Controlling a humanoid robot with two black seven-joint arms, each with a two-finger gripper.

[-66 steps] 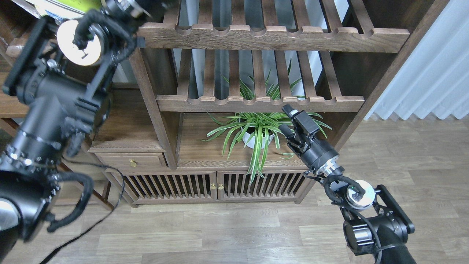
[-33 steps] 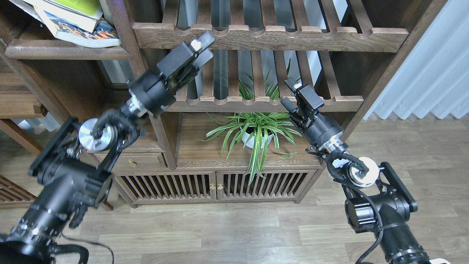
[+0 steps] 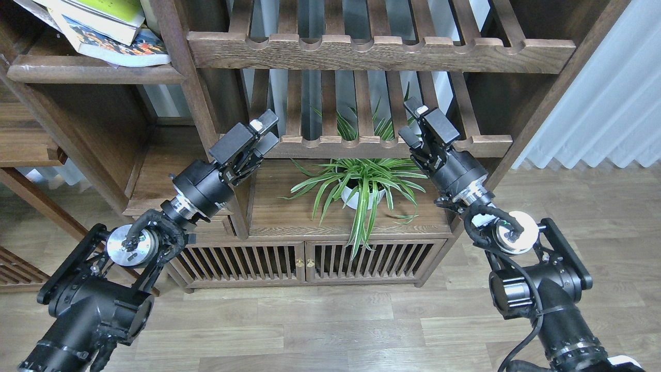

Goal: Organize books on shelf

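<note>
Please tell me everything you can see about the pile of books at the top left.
The pile of books lies flat on the dark-brown wooden shelf at the upper left, partly cut off by the picture's edge. The yellow-green book is on top, with thick white page edges. Under it a book with a colourful photo cover sticks out past the shelf's front edge, near the wooden post. They look like paperbacks, stacked unevenly. No gripper touches them.

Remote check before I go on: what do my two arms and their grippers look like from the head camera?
Both arms are black with chunky cylindrical joints. Each wrist carries a round silver-white metal disc wrapped by looping black sleeved cables. The left gripper and right gripper are black, blocky two-finger units on round black bases with silver collars; a small white patch shows near each one's fingertip.
</note>
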